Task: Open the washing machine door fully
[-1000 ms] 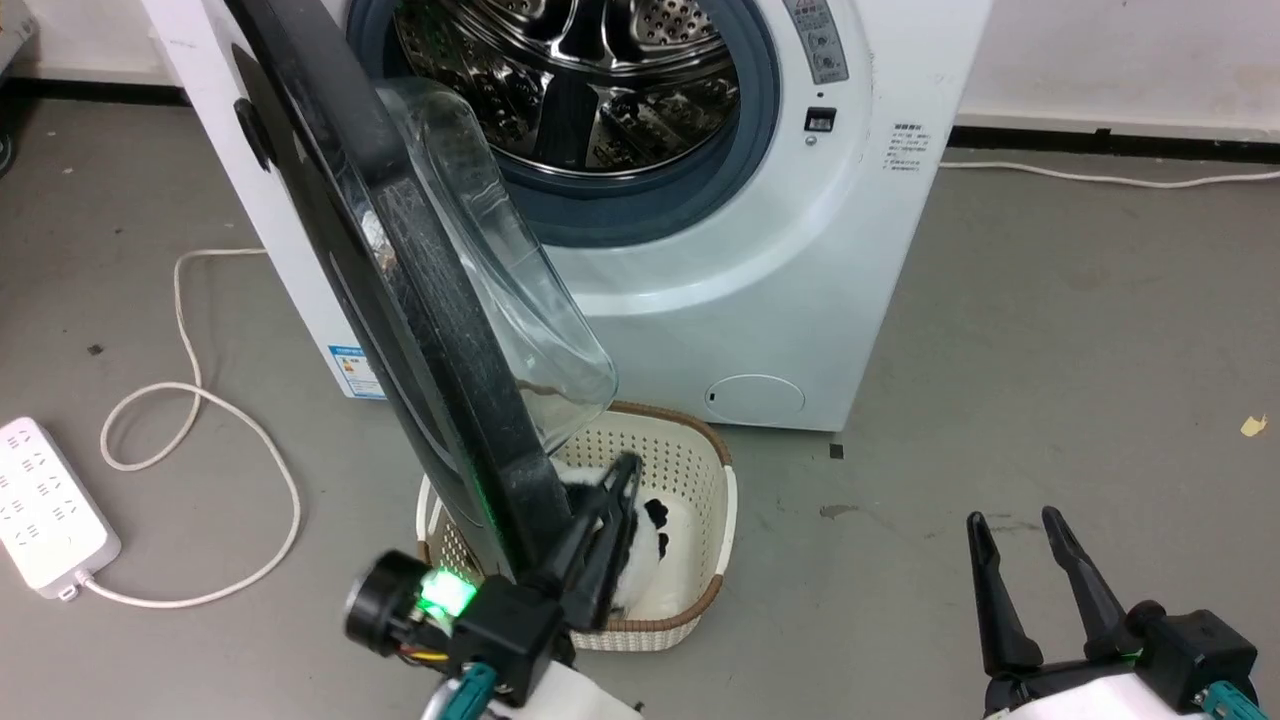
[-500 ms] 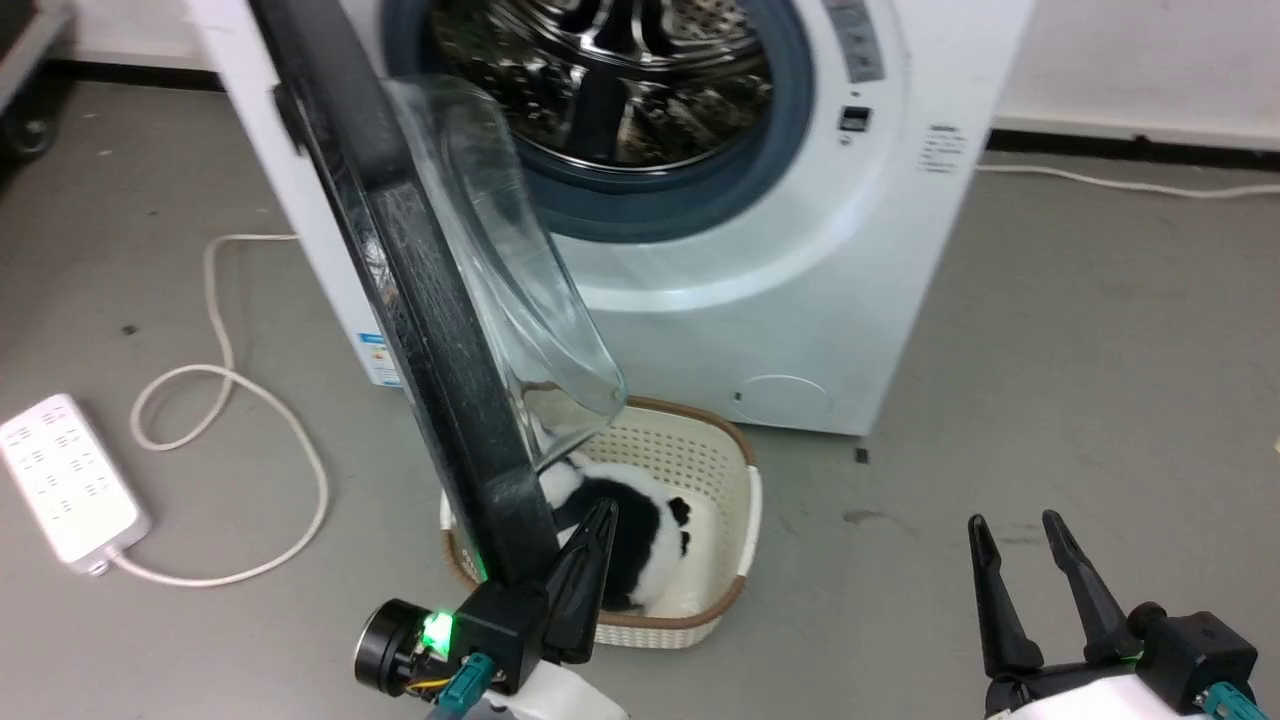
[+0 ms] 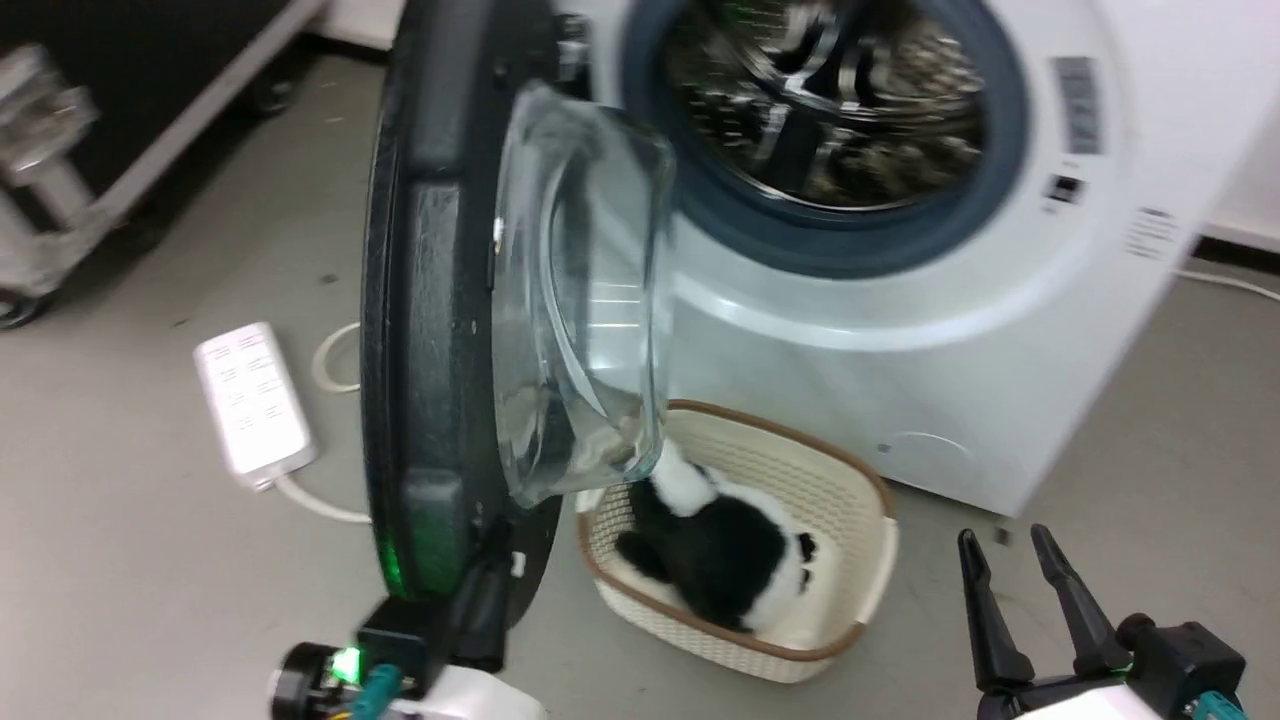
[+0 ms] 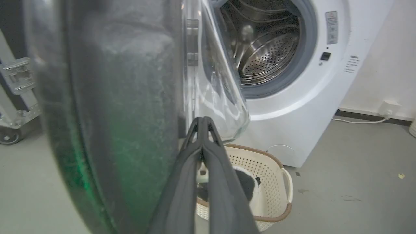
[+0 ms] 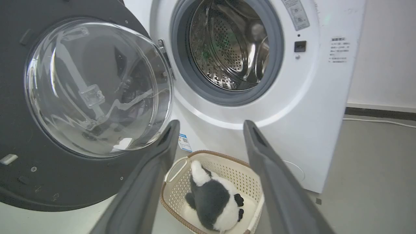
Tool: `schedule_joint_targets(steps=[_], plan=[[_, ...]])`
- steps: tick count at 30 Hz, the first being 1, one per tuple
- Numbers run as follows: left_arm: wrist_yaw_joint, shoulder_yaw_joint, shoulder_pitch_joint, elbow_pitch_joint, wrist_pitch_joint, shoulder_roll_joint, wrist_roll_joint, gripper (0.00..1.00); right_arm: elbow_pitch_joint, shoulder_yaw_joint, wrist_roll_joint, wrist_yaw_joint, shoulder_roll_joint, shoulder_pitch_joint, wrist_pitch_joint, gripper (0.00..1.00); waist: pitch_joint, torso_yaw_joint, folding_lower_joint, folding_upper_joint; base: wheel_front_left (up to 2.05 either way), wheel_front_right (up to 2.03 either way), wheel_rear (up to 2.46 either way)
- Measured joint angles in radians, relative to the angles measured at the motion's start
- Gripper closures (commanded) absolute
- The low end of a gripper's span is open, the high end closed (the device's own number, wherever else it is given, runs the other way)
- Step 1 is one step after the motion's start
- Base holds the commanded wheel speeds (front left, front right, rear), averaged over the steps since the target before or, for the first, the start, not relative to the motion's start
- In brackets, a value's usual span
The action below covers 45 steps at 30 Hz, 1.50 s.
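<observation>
The washing machine door (image 3: 425, 300) stands swung out, nearly edge-on in the head view, its black rim to the left and its clear glass bowl (image 3: 585, 290) facing the steel drum (image 3: 830, 100). My left gripper (image 3: 488, 605) is shut, its fingers lying against the inner side of the door's lower rim. In the left wrist view its closed fingertips (image 4: 201, 119) point up between the dark rim (image 4: 113, 113) and the glass bowl (image 4: 224, 84). My right gripper (image 3: 1002, 540) is open at the lower right with nothing in it. The right wrist view looks between those spread fingertips (image 5: 211, 123) at the basket with the plush toy.
A cream basket (image 3: 870, 560) holding a black-and-white plush toy (image 3: 720, 560) sits on the floor before the machine (image 3: 950, 380), just under the door's bowl. A white power strip (image 3: 255, 400) with its cable lies to the left. A black wheeled case (image 3: 100, 110) stands at the far left.
The head camera has turned, shifting the whole picture right. The door has swung further away from the drum opening, with my shut left gripper following its lower rim. The right gripper has shifted too.
</observation>
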Motion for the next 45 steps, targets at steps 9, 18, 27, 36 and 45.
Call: schedule_joint_targets(steps=[9, 18, 27, 36, 45], plan=[[0.026, 0.136, -0.057, -0.038, 0.025, 0.069, -0.068, 1.00, -0.031, 0.007, -0.043, 0.000, -0.001, -0.023, 0.016, 0.00, 0.100, 0.104, 0.0001, 0.0000, 0.00, 0.00, 0.00], [-0.002, 0.282, -0.193, 0.049, 0.064, 0.212, -0.147, 1.00, -0.092, 0.002, -0.057, 0.000, -0.045, -0.070, 0.061, 0.00, 0.243, 0.100, 0.0002, 0.0000, 0.00, 0.00, 0.00], [-0.030, 0.401, -0.361, 0.270, 0.068, 0.346, -0.212, 1.00, -0.134, -0.001, -0.063, 0.000, -0.084, -0.089, 0.091, 0.00, 0.336, 0.058, 0.0003, 0.0000, 0.00, 0.00, 0.00], [-0.050, 0.427, -0.434, 0.430, -0.030, 0.384, -0.235, 1.00, -0.150, -0.006, -0.065, 0.000, -0.095, -0.092, 0.093, 0.00, 0.330, 0.025, 0.0001, 0.0000, 0.00, 0.00, 0.00], [-0.053, 0.333, -0.346, 0.245, -0.096, 0.340, -0.135, 1.00, -0.123, -0.062, -0.091, 0.000, -0.073, -0.094, 0.054, 0.00, 0.233, 0.001, 0.0000, 0.0000, 0.00, 0.00, 0.00]])
